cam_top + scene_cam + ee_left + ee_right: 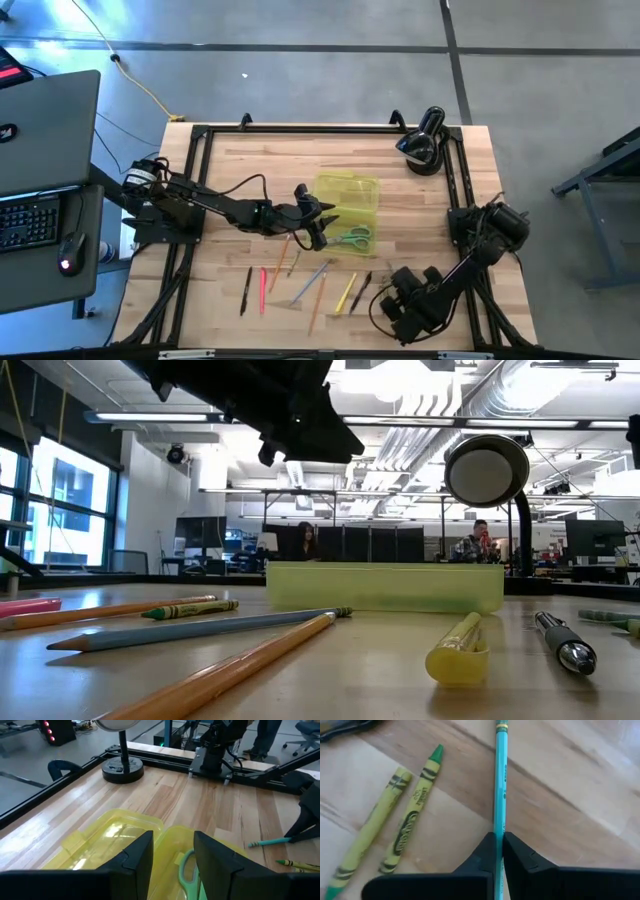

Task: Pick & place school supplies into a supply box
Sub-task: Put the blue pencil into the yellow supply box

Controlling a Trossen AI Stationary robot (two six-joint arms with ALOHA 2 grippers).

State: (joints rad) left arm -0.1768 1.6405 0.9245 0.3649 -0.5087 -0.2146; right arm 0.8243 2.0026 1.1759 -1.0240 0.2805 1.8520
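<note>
Wooden table (230,170) framed by black rails, black round-headed lamp (424,143) at far right corner. Translucent yellow-green supply box (347,198) lies mid-table, lid open, green-handled scissors (351,238) at its near edge. Left gripper (322,222) hangs over the box's left side, fingers (135,857) apart, holding nothing. Right gripper (498,847) low at near right of table, fingers together, clamped on a teal pencil (499,780) lying on the wood. Two crayons (395,820), yellow and green, just beside it. Loose pens and pencils (300,285) spread near the front edge, left of right gripper
</note>
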